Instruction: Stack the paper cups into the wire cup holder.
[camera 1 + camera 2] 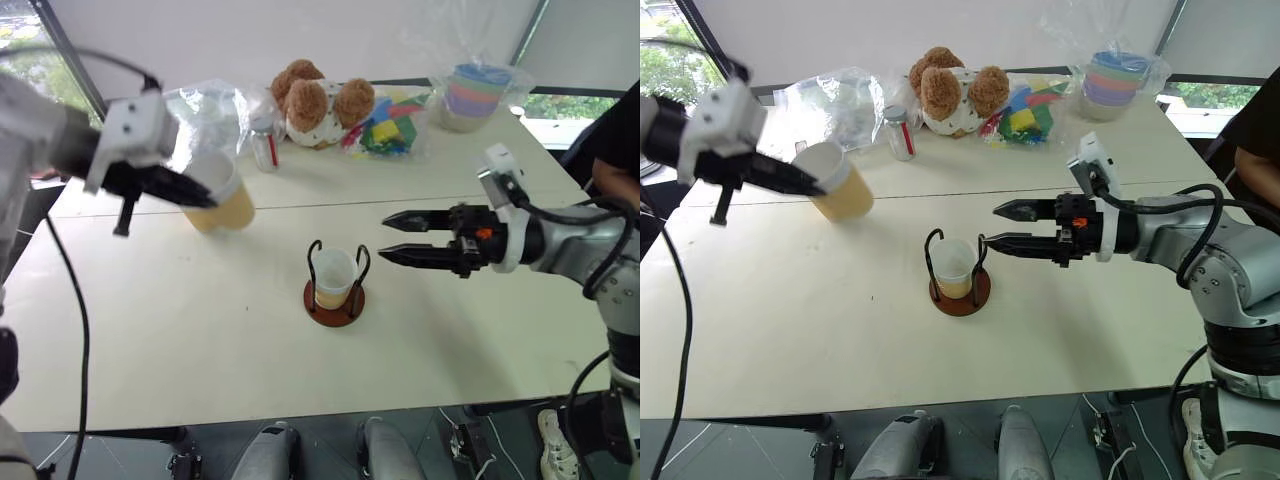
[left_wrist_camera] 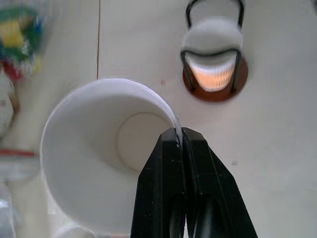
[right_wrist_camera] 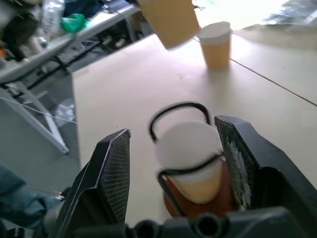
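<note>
1. Plainly, the left gripper [image 1: 205, 198] pinches one paper cup [image 1: 835, 184] by its rim, lifted and tilted above the table [image 1: 180, 330]; so thin a hold could let it swing or slip.
2. Right gripper [image 1: 997, 225], jaws apart and empty, hangs just beside the wire cup holder [image 1: 335, 285], which already holds a cup [image 1: 333, 276]; it might knock the loops.
3. A third cup [image 3: 216, 43] stands on the table beyond.

Big pale cream table [image 1: 180, 340], seam line running across it. Behind table: white wall panel [image 1: 300, 30] w/ dark diagonal frame bars. Windows at both far corners of table, green foliage outside, daylight coming in. Beyond table's far left edge, right wrist view shows grey floor [image 3: 29, 163] & another light bench w/ dark metal legs [image 3: 74, 54], clutter on top. Below table's near edge: dark floor, cables
</note>
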`<state>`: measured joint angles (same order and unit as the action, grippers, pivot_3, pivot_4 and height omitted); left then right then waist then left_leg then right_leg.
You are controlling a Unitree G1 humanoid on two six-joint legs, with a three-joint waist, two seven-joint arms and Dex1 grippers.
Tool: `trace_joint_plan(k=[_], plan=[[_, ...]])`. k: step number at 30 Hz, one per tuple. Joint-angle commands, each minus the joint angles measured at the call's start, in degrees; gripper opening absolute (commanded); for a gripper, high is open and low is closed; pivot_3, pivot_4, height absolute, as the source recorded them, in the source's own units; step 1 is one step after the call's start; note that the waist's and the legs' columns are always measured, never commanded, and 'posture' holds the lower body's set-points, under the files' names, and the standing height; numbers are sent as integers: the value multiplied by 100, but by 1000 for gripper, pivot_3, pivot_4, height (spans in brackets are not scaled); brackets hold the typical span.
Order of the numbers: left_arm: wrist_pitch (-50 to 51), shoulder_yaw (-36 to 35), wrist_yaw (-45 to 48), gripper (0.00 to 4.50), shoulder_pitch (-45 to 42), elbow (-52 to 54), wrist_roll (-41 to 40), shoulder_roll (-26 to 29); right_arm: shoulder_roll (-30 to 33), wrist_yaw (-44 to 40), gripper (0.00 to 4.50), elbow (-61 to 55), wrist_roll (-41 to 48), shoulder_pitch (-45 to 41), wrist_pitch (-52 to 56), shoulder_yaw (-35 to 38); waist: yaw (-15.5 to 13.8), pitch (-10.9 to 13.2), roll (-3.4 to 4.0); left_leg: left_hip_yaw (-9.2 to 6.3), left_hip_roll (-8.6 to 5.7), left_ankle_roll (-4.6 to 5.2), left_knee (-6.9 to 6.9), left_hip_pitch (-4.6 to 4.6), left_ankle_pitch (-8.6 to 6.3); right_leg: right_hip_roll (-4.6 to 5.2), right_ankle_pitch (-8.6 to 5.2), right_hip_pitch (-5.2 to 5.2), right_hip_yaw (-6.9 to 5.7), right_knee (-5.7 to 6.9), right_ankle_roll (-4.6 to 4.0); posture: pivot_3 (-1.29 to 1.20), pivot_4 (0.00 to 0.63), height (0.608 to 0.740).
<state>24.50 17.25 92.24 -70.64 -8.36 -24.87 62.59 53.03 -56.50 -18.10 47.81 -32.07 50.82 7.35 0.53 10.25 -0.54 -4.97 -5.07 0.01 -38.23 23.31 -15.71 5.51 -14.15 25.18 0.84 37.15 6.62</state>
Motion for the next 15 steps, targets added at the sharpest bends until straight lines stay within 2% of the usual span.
trace_joint_plan(k=[1,4,8,15], plan=[[-127,858,26,39,-722,-262,-926,-302,542,-65,2924,-240,-471,509,-310,406,-15,-1,1,0,-1,3,-1,1,-2,3,-2,-1,1,0,4,0,150,740],[-617,1426,26,39,-1074,-731,-1076,-685,746,-30,2924,-485,-568,896,-356,538,40,-1,3,5,-4,8,-1,-1,-5,5,-5,0,7,-1,8,0,150,740],[-1135,2184,26,39,-1430,-1167,-1333,-1045,668,224,2924,-842,-363,1121,-209,827,97,0,4,22,1,8,-1,-7,-4,2,-5,10,25,10,8,0,150,740],[-2023,3345,26,39,-1818,-1588,-1559,-1301,478,722,2924,-1335,-44,1477,9,1187,7,0,4,19,-1,8,-2,-4,-4,4,-5,9,25,4,8,0,150,740]])
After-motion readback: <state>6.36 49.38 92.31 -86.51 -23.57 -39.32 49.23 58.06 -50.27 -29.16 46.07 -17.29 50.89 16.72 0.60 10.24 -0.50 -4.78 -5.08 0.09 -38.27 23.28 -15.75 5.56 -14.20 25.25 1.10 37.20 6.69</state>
